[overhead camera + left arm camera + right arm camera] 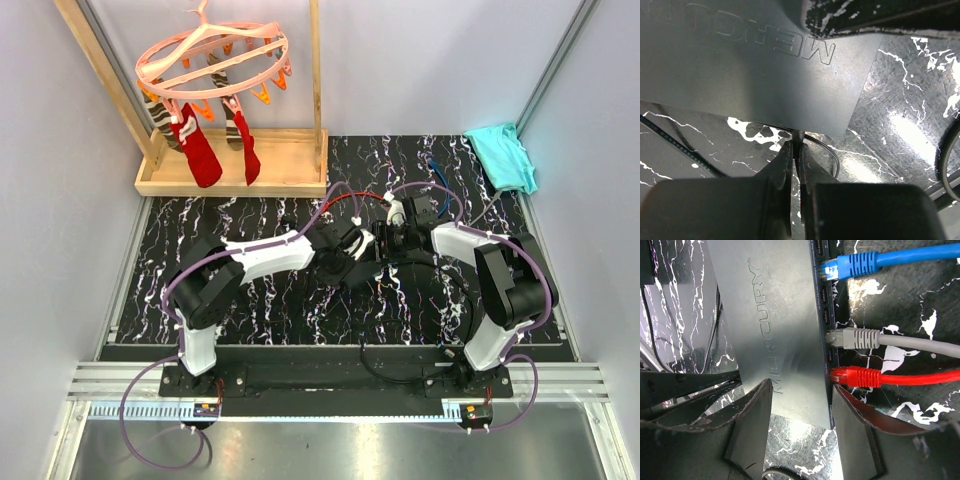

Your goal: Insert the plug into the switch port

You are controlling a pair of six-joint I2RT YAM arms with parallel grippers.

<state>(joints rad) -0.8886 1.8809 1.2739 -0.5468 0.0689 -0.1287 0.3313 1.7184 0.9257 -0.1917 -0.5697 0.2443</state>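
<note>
Switch, flat black box embossed MERCURY, lies mid-way across the black marbled table, between the two arms.

Left gripper: jaws pinched narrow on the plug, which meets the switch's near edge. A thin black cable curls off it. The port itself cannot be seen.

Right gripper: fingers set wide astride the switch's end. Cannot tell whether they clamp it.

Opposite edge: blue plug, grey plug and red plug are seated.
</note>
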